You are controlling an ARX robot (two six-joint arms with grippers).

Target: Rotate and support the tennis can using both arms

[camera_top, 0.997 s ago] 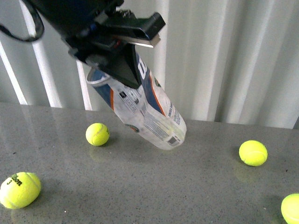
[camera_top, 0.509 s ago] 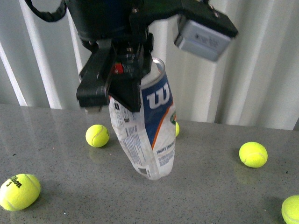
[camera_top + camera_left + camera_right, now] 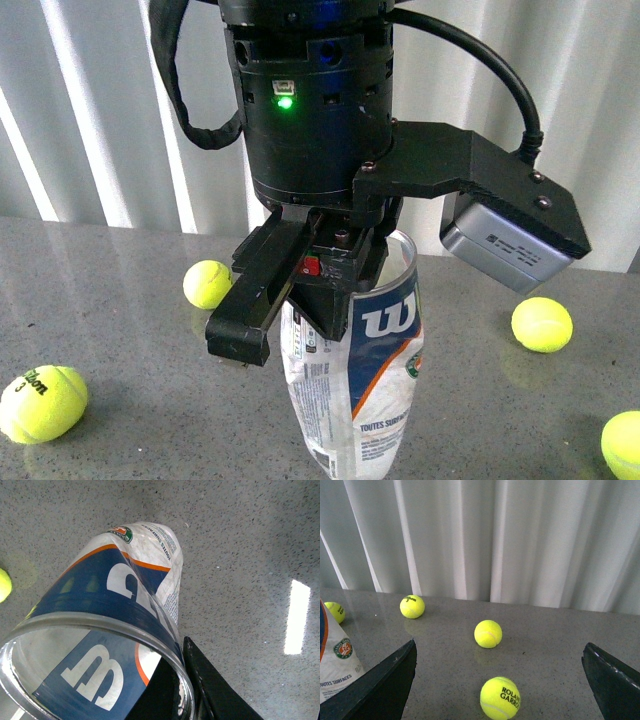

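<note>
My left fingers (image 3: 245,325) are clamped on the silver rim of the tennis can (image 3: 370,390), which is nearly upright over the near middle of the counter (image 3: 120,300). My right fingers (image 3: 385,685) are spread apart and hold nothing, with the can just beside them.

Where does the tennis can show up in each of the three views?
Front view: tennis can at lower centre, beneath the left arm.
Left wrist view: fills the lower left, silver rim nearest.
Right wrist view: a sliver at the left edge.
Shared landmark: the label's round badge, in both wrist views.
</note>
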